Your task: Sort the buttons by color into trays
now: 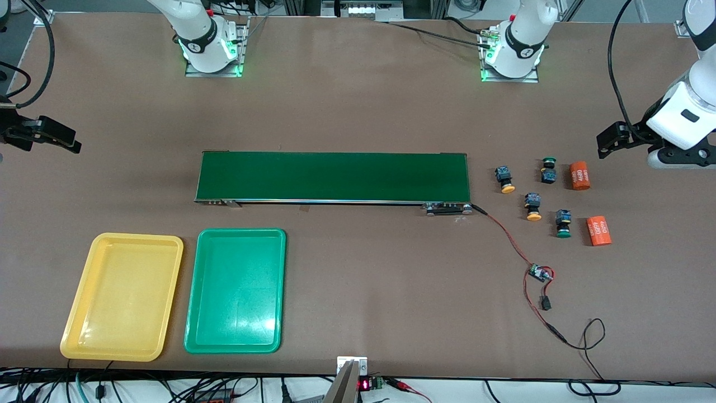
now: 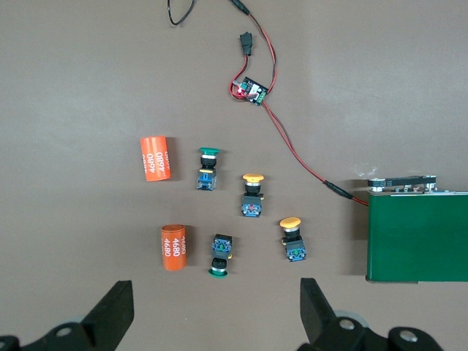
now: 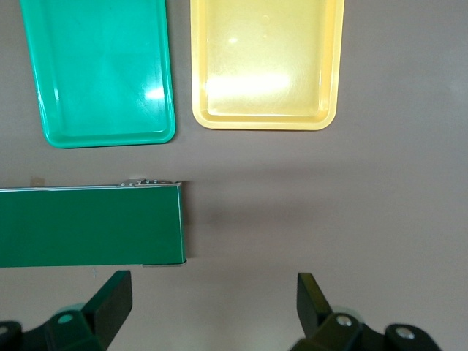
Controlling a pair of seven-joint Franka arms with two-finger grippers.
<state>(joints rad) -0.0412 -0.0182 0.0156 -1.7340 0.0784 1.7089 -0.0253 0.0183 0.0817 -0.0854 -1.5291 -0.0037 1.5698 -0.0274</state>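
Several buttons lie on the table off the conveyor's end, toward the left arm's end: two yellow-capped (image 1: 506, 179) (image 1: 533, 206) and two green-capped (image 1: 548, 169) (image 1: 563, 224). The left wrist view shows the same ones, green (image 2: 219, 257) (image 2: 208, 169) and yellow (image 2: 252, 195) (image 2: 293, 239). My left gripper (image 1: 608, 142) (image 2: 214, 298) hangs open and empty over bare table beside them. The yellow tray (image 1: 122, 296) (image 3: 267, 66) and green tray (image 1: 235, 291) (image 3: 102, 73) lie side by side, both empty. My right gripper (image 1: 60, 140) (image 3: 212, 287) hangs open and empty over the table by the conveyor's other end.
A long dark green conveyor belt (image 1: 334, 177) lies across the middle. Two orange cylinders (image 1: 580, 175) (image 1: 598, 231) lie beside the buttons. A red and black cable with a small circuit board (image 1: 540, 273) runs from the conveyor toward the front edge.
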